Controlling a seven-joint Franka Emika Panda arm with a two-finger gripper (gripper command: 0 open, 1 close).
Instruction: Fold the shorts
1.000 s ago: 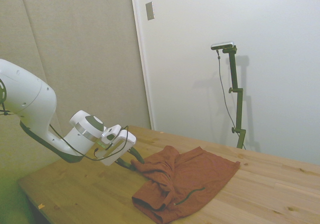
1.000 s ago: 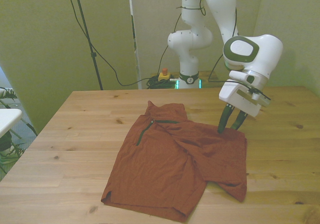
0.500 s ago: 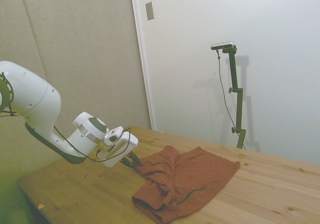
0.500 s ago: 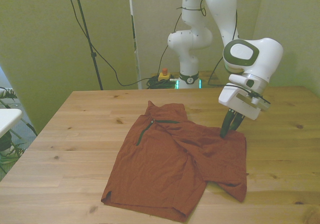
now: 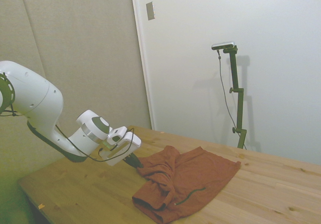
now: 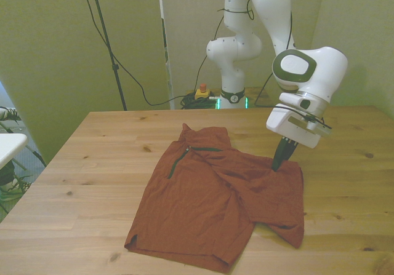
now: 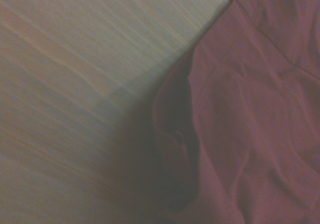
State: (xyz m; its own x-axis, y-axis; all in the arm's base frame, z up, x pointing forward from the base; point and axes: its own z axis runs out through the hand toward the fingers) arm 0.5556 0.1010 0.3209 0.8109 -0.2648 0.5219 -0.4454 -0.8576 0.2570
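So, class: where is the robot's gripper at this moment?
In the front view, the gripper is down at the far corner of the shorts on the front view's right, fingers closed together at the fabric's edge on the table.

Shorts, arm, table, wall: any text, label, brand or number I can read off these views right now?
None can be read.
The shorts show only dark zipper lines, no print or tag.
The gripper and arm carry no legible marking.
The grey wall plate is blank.
The wrist view is too blurred for text.
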